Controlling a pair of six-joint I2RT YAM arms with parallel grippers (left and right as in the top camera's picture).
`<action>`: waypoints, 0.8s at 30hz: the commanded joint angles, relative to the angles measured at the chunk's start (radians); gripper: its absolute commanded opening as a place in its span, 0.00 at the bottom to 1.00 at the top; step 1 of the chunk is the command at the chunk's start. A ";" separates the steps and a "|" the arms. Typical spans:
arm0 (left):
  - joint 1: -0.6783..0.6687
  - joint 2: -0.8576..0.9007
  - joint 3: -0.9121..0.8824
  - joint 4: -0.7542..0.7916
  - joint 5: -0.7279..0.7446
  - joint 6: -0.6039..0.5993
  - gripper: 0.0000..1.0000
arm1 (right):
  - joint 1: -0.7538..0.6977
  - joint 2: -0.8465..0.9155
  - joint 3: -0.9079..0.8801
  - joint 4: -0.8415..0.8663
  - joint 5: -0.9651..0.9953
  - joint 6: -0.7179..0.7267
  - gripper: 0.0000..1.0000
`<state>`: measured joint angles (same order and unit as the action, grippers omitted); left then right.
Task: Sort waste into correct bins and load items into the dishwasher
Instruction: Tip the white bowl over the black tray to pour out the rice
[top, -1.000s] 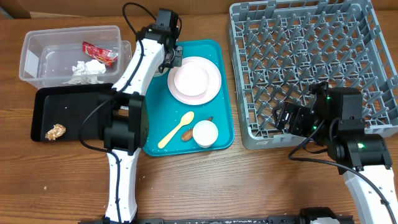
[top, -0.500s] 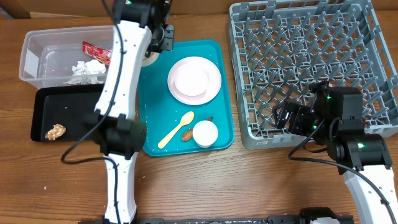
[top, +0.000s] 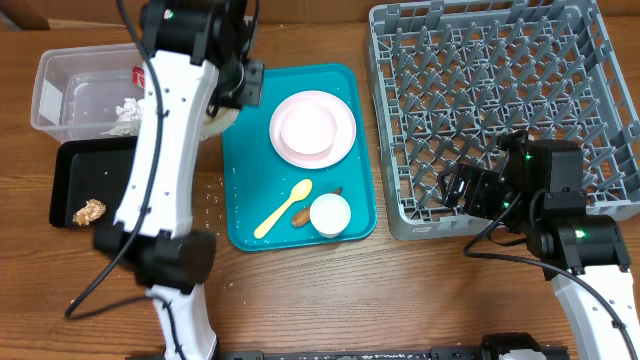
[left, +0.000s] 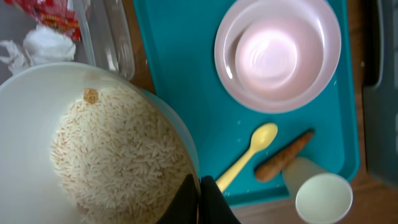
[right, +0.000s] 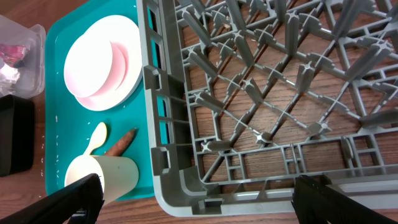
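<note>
My left gripper (left: 200, 200) is shut on the rim of a white bowl (left: 25, 124) full of white rice (left: 112, 149). In the overhead view it (top: 240, 92) holds the bowl (top: 216, 120) between the clear tub (top: 60, 100) and the teal tray (top: 300, 235). The tub holds a red wrapper (left: 46, 9) and crumpled paper (left: 37, 43). On the teal tray lie the plate (top: 340, 140) with a small bowl on it (top: 306, 128), the yellow spoon (top: 283, 208), the carrot stick (left: 283, 158) and the cup (top: 330, 214). My right gripper (right: 199, 208) is open at the grey rack's (top: 490, 100) front left corner.
The black tray (top: 120, 185) lies in front of the tub with a brown food lump (top: 89, 211) in it. Several rice grains (top: 210, 196) are scattered on the wood left of the teal tray. The rack fills the right side of the table.
My left arm has swung left and risen, carrying the rice bowl from the teal tray's back left corner to the gap beside the tub. The right arm has not moved.
</note>
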<state>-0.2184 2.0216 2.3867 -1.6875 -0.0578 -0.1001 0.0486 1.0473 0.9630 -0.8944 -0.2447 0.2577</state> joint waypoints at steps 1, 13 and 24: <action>0.056 -0.134 -0.141 -0.002 0.010 0.044 0.04 | 0.006 -0.003 0.025 0.002 0.000 0.002 1.00; 0.457 -0.243 -0.636 0.253 0.483 0.360 0.04 | 0.006 -0.003 0.025 0.002 0.000 0.002 1.00; 0.760 -0.243 -0.981 0.571 0.940 0.444 0.04 | 0.006 -0.003 0.025 -0.009 -0.003 0.002 1.00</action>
<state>0.4881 1.7943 1.4609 -1.1469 0.6830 0.2878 0.0483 1.0473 0.9630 -0.9066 -0.2470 0.2581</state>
